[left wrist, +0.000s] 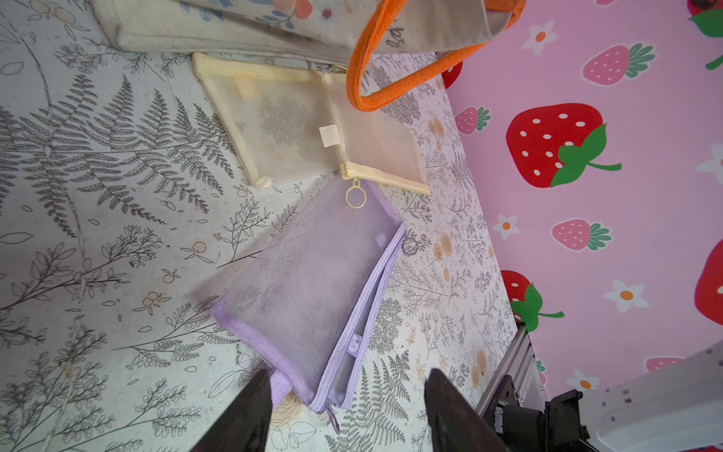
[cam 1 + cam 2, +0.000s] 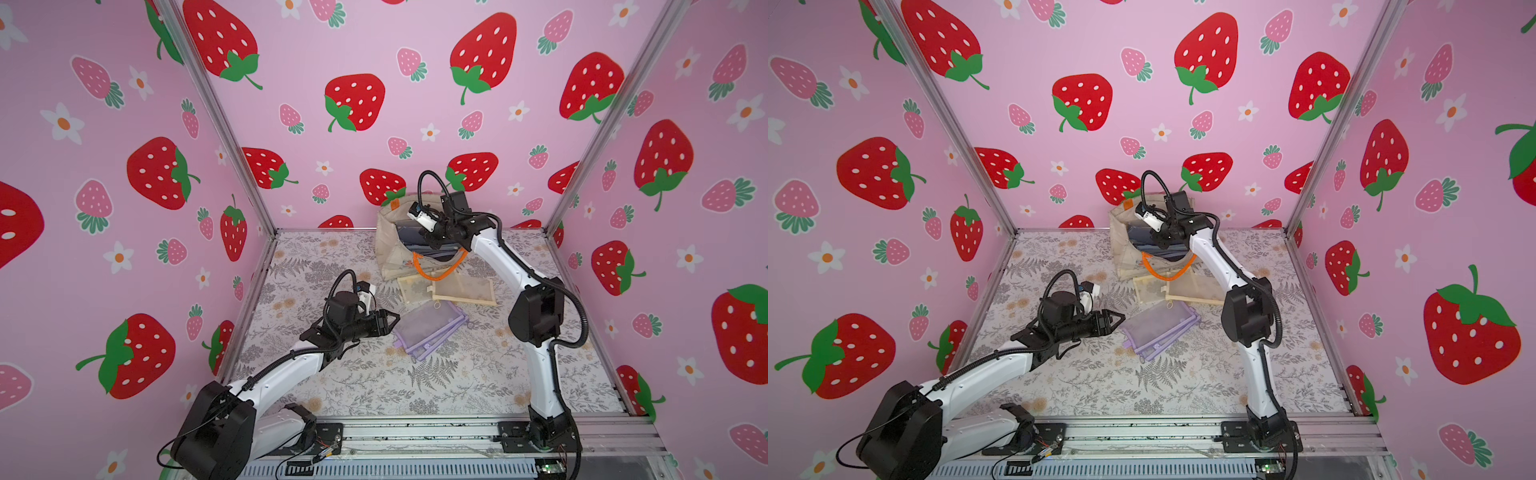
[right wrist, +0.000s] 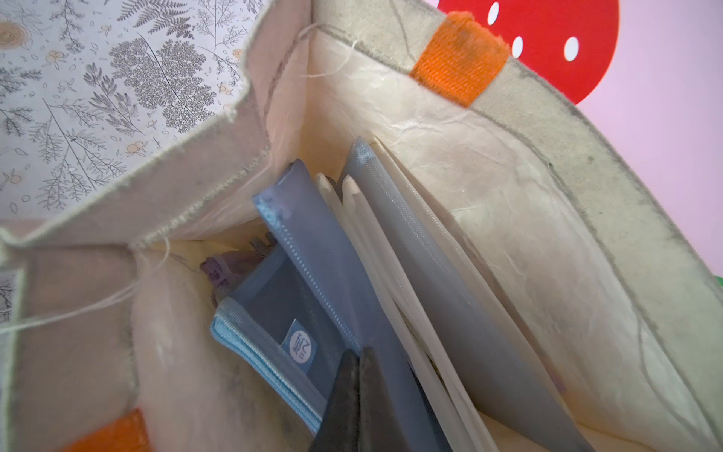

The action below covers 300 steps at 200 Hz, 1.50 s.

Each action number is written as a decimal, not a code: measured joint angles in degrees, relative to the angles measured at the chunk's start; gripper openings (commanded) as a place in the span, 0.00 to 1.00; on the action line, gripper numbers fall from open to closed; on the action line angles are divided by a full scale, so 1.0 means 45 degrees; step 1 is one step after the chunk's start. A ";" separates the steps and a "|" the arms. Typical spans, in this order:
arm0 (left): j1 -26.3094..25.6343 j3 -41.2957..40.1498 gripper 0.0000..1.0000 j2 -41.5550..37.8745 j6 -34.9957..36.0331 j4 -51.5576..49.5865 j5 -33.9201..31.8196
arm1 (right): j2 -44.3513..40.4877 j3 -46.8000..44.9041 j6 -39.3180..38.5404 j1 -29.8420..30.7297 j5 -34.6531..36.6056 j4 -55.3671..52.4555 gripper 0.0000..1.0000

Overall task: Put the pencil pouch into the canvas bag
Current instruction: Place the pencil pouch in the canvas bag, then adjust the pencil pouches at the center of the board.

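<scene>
- Left gripper (image 2: 390, 321): fingers apart, empty, just beside purple mesh pouch (image 1: 313, 289) lying flat on table (image 2: 374, 386).
- Right gripper (image 3: 358, 371): fingers closed on blue mesh pouch, at mouth of bag (image 3: 528, 235).
- Blue mesh pouch (image 3: 274, 313): pale-blue zip, round label; stands inside bag among other pouches (image 3: 430, 254).

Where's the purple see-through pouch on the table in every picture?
Top view: the purple pouch lies on the table, mid-scene, just ahead of the left gripper.
Top view: the purple pouch, same place.
Left wrist: middle of the picture, a corner between the open fingers.
Right wrist: not in it; it looks inside the canvas bag.
Shared landmark: that bag, with its orange handle.
</scene>
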 measured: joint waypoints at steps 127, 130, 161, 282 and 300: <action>0.0034 0.0257 0.64 0.0000 0.0180 -0.0675 -0.0267 | -0.0631 -0.0981 0.0831 0.0005 0.0015 -0.0121 0.59; 0.0034 0.0325 0.64 0.0005 0.0243 -0.0772 -0.0316 | -0.0865 -0.1205 0.0996 0.0005 0.0019 -0.0073 0.60; 0.0034 0.1214 0.64 0.0413 0.0554 -0.1472 -0.0520 | -0.3779 -0.3803 0.2152 0.0005 0.0175 0.0646 0.68; -0.0525 0.4512 0.64 0.6008 0.1389 -0.2341 -0.0330 | -1.2114 -2.0560 1.0695 0.0005 -0.1613 0.6042 0.72; -0.0597 0.4750 0.65 0.6824 0.1457 -0.2259 -0.0325 | -1.1982 -2.1051 1.1288 0.0005 -0.1894 0.6747 0.72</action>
